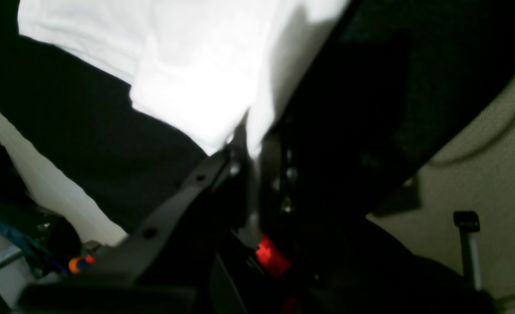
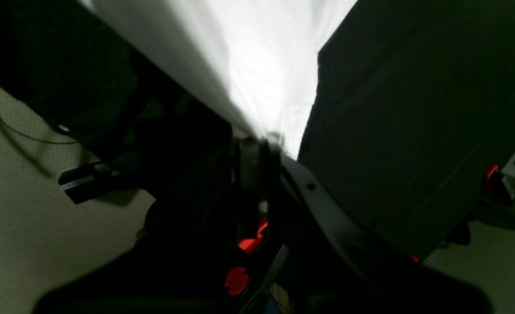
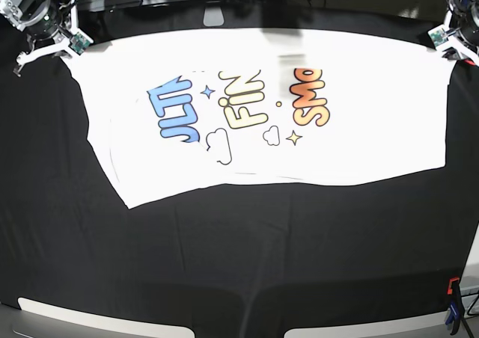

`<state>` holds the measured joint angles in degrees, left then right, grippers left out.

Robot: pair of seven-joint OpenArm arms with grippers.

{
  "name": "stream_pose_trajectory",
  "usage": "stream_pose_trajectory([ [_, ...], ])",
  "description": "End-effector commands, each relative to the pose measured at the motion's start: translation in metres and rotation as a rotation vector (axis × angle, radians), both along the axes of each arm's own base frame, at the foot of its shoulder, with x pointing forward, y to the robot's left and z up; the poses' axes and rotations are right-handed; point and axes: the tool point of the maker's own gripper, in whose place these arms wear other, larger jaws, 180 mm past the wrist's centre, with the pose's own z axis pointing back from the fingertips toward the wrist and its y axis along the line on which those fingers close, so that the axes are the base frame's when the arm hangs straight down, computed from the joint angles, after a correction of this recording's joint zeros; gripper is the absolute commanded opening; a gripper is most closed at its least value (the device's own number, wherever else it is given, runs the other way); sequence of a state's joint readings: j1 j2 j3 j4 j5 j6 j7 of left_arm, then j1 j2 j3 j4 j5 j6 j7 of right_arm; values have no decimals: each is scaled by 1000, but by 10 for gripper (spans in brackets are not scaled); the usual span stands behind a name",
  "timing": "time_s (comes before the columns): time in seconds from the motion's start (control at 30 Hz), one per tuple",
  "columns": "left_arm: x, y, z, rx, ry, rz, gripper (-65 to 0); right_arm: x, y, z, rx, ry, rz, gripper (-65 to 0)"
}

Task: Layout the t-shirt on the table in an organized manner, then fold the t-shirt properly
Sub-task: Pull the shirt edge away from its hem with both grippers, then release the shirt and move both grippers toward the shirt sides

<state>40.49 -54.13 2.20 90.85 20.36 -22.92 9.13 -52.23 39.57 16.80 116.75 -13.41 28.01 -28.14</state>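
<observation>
White cotton t-shirt (image 3: 262,106) with cartoon lettering lies stretched across the black cloth table (image 3: 239,256), left gripper (image 1: 251,144) and right gripper (image 2: 262,144) each pinched tight on a corner

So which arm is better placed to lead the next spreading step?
Neither clearly, probably both together. The left tool and right tool are each shut on a far corner of the t-shirt, stretched print-up between them over the table.
</observation>
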Motion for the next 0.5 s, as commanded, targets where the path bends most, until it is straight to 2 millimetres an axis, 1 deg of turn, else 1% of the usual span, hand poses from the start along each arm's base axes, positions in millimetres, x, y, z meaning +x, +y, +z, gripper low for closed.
stream_pose_trajectory([
  [0.0,-20,15,-3,78,94,-15,-650,7,-11,9,-53,-27,-2,-650],
  [0.03,-19,17,-2,98,95,-14,-604,7,-11,9,-53,-27,-2,-650],
  [0.07,-18,19,0,122,96,-11,-528,7,-11,9,-52,-27,-2,-638],
  [0.1,-18,20,1,142,100,-10,-458,7,-11,9,-51,-27,-3,-593],
  [0.13,-21,21,1,159,124,-17,-407,7,-10,9,-45,-27,-5,-548],
  [0.17,-26,22,2,178,158,-28,-388,7,-9,9,-37,-29,-11,-505],
  [0.2,-30,24,2,200,186,-37,-388,7,-8,8,-26,-26,-17,-473],
  [0.23,-33,26,4,224,208,-44,-388,6,-9,8,-23,-20,-26,-456],
  [0.3,-37,32,6,270,238,-47,-388,2,-12,6,-34,1,-51,-454],
  [0.37,-36,38,8,295,241,-49,-388,1,-14,6,-40,5,-54,-455],
  [0.47,-32,41,13,273,245,-36,-388,3,-14,7,-42,1,-50,-455],
])
